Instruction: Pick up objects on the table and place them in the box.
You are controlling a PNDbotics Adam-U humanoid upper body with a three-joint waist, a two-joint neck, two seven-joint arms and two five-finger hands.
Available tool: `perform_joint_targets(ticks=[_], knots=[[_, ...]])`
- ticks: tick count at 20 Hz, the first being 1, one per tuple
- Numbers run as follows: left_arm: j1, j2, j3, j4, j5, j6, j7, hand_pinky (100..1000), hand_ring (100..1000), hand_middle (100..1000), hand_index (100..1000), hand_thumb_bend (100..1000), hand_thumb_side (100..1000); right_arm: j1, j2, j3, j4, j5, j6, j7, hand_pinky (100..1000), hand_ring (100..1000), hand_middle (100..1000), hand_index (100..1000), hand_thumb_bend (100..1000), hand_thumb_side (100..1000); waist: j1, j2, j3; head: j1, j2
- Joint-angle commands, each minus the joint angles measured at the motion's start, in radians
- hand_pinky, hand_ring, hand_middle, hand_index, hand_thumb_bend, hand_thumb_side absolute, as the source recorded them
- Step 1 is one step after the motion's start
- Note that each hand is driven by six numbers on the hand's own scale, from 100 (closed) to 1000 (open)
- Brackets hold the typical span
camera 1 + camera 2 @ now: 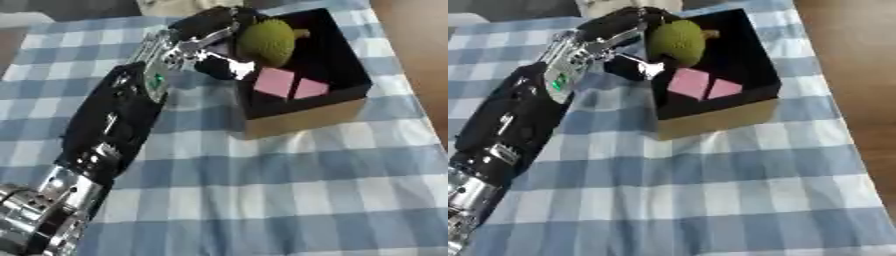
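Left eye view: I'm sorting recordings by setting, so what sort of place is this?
Probably a staged tabletop for pick-and-place practice, maybe indoors at home or in a lab: a blue-and-white checked tablecloth, a black-lined cardboard box, and the left hand holding a spiky green fruit over it.

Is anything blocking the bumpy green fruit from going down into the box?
Nothing visible blocks it. The left hand holds the green fruit over the open black box. Only two flat pink things lie on the box floor, beside the fruit's spot.

One box (302, 117), one green bumpy fruit (267, 42), two pink pieces (275, 82), one checked cloth (289, 190)
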Motion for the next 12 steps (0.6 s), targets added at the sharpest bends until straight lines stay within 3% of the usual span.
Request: perform_joint_targets(ticks=[1,4,10,12], knots=[[-0.023,0.003,0.019,-0.021,-0.04,-0.013,0.057,919,909,829,959,529,784,-0.007,-0.024,-0.005,-0.01,-0.006,0.001,0.006,902,958,450,905,100,470,0.008,-0.005,0.0,0.003,-0.009],[-0.027,-0.003,0.029,-0.03,-0.056,0.003,0.121,928,912,827,951,541,763,-0.006,-0.021,-0.005,-0.01,-0.006,0.002,0.009,902,959,449,906,100,470,0.007,-0.005,0.001,0.004,-0.009],[-0.028,-0.011,0.037,-0.06,-0.014,0.04,0.172,923,902,814,944,458,740,-0.001,-0.018,-0.006,-0.01,-0.003,0.002,0.01,902,959,448,906,100,470,0.005,-0.007,0.003,0.002,-0.004],[-0.027,-0.008,0.036,-0.082,0.038,0.048,0.169,914,887,800,938,362,737,0.001,-0.018,-0.007,-0.01,-0.002,0.002,0.009,902,958,448,906,100,470,0.005,-0.008,0.006,0.001,-0.003]])
